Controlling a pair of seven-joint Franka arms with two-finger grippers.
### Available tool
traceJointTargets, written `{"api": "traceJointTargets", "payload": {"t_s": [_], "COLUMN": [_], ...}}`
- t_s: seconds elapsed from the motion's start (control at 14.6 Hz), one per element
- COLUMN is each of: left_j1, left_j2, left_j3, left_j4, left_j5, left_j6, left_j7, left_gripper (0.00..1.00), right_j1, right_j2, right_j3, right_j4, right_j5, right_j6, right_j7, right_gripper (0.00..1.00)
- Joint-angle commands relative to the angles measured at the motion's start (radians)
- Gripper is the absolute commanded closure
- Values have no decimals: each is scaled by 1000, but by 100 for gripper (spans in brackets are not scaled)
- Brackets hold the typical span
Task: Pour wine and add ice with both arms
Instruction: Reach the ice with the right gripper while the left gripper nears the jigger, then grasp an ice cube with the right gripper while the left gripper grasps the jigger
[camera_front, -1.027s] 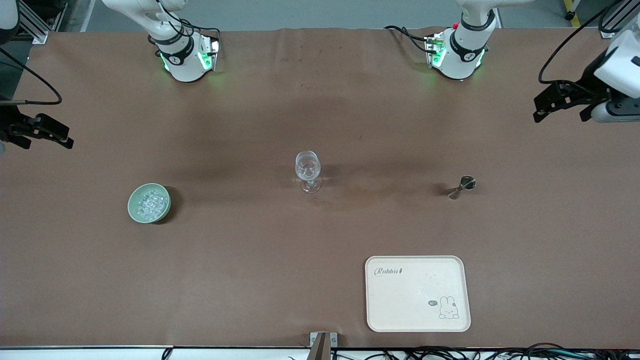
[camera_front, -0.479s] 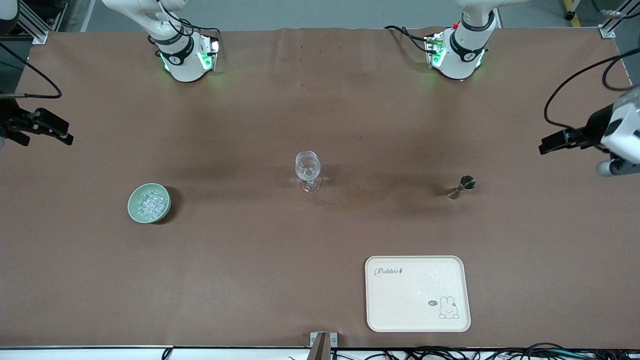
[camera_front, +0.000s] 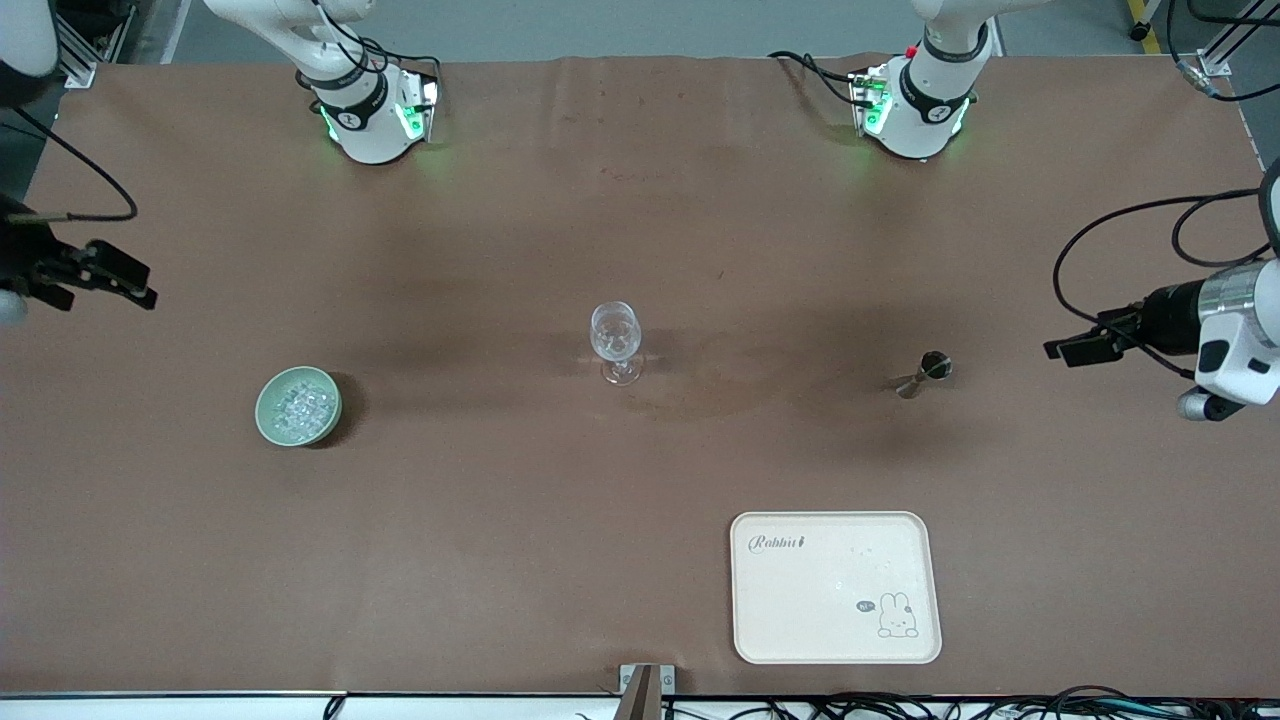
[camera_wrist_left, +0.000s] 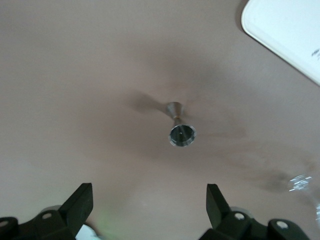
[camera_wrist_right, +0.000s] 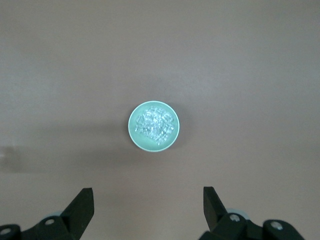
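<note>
A clear wine glass stands upright mid-table. A green bowl holds a heap of clear ice toward the right arm's end; it also shows in the right wrist view with the ice. A small metal jigger stands toward the left arm's end and shows in the left wrist view. I cannot make out any wine. My left gripper is open and empty, over the table beside the jigger. My right gripper is open and empty, over the table's edge, apart from the bowl.
A cream tray with a rabbit print lies near the front edge, nearer the camera than the jigger; its corner shows in the left wrist view. Both arm bases stand along the table's back edge.
My left gripper has swung down and come level with the jigger, pointing at it. My right gripper has shifted only slightly. Nothing on the table moved.
</note>
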Motion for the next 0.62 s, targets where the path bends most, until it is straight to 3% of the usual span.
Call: {"api": "traceJointTargets", "payload": {"t_s": [0.0,0.21,0.41,0.55], "left_j1": [36,88,127,151], "left_j2": [52,112,184,235], "left_j3": [-4,-4,-4,-4], "left_j4": [-18,-37,-43,-43], "left_j5": [-88,-203,-318,-397], "left_j6": [40,84,98,98], "left_j7": [-84,-94,-94,-95], "left_gripper": [0,0,0,0], "right_j1": [6,6,18,16], "right_j2": [83,134,152,192], "right_j3": [5,5,5,5], "right_j4": [-3,-60,-236,-295], "right_j5": [-1,-1,-1,-1], "right_j6": [67,178,427,505], "right_j7": [1,6,8,8], "right_gripper": [7,8,8,10]}}
